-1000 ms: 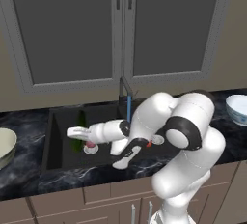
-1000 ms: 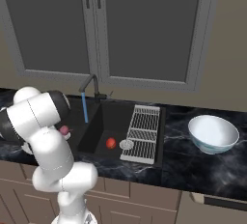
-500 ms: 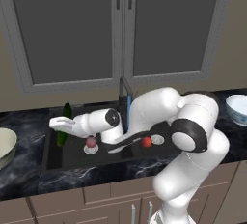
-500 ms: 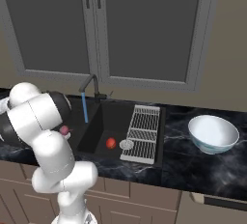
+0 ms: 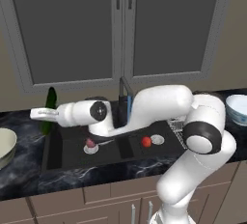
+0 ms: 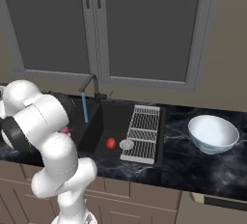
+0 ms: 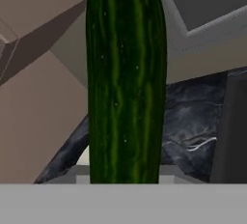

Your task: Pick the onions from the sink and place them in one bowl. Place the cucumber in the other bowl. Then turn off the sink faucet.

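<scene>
A beige wall [image 6: 226, 49] carries a grey-framed double cabinet [image 5: 120, 25] with dark glass panes and small handles. Below runs a black marbled countertop [image 6: 193, 170] over taupe drawer fronts [image 5: 96, 199]. A wire drying rack [image 6: 143, 133] lies in the sink.

Even, flat rendered light, soft shadows on wall, no glare; hand view slightly blurry

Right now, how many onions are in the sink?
2. The pinkish onion sits in the left basin by its drain; the red-orange onion sits in the right basin beside the silver drain.
</scene>
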{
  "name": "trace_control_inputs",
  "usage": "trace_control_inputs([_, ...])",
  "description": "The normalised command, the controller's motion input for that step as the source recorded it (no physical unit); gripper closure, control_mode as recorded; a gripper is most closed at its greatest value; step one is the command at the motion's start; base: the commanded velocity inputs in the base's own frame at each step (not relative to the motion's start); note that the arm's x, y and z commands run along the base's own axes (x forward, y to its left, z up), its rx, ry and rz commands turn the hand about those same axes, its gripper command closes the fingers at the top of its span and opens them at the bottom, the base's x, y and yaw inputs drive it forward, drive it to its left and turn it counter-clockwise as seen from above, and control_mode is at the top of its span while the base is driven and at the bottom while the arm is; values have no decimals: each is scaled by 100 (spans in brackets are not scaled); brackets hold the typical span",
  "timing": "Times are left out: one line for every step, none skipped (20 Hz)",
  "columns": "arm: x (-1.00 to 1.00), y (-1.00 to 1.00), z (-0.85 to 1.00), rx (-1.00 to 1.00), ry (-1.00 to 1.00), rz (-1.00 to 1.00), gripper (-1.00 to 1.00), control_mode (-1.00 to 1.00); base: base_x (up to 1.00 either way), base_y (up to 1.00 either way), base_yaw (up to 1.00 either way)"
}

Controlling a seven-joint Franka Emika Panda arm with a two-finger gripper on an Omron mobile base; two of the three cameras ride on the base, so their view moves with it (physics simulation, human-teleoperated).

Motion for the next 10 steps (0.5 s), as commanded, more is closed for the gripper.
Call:
trace_control_inputs([0,36,31,-14,-6,0,100,-100,0,0,0])
trace_control_inputs([0,41,17,-18,0,0,100,-100,0,0,0])
trace_control_inputs([0,45,6,-22,0,0,100,-100,0,0,0])
trace_control_inputs([0,46,4,-22,3,0,100,-100,0,0,0])
trace_control_inputs([0,46,9,-21,7,0,100,-100,0,0,0])
trace_control_inputs([0,49,16,-20,8,0,100,-100,0,0,0])
trace_control_inputs([0,52,15,-21,10,0,100,-100,0,0,0])
trace_control_inputs([1,54,21,-19,7,0,100,-100,0,0,0])
trace_control_inputs([1,57,22,-19,5,0,100,-100,0,0,0])
trace_control_inputs([0,55,20,-18,3,0,100,-100,0,0,0])
